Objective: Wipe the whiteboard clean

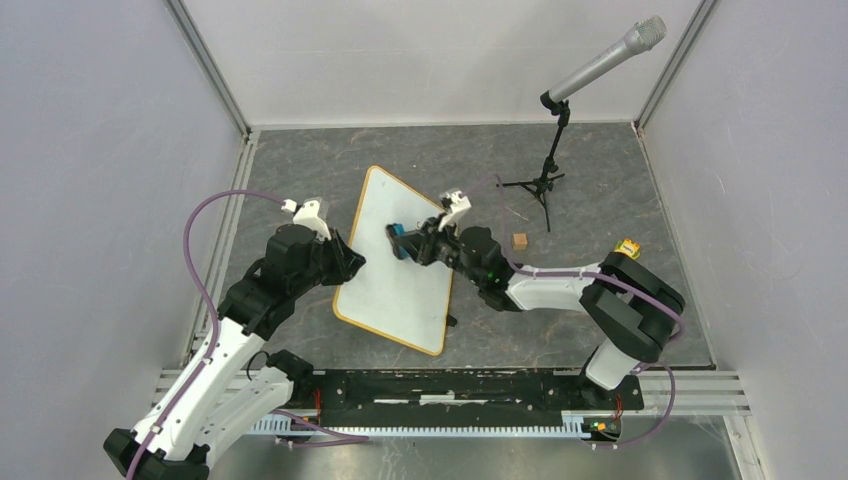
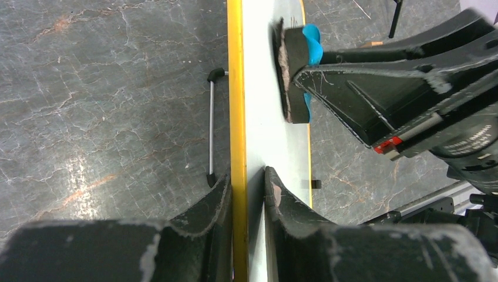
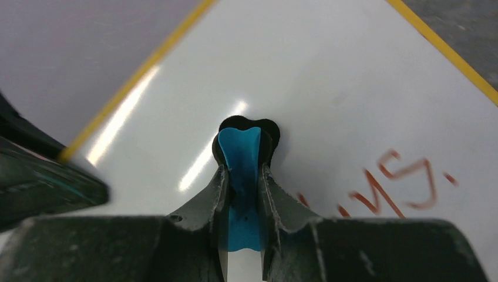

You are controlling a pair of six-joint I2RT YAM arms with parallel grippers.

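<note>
On grey bench, whiteboard between arms, left tool clamped on its yellow frame edge, right tool gripping blue eraser against board, red-brown writing visible only from right wrist, cut off, illegible

Our top view looks steeply down from above and behind the black mounting rail at the bottom edge, far enough to hold the whole grey marbled table. Our left wrist view sits close behind the left gripper, facing along the yellow-framed flat white whiteboard running up mid-frame. Our right wrist view faces that board closely. All three share the blue-backed black felt eraser.
</note>
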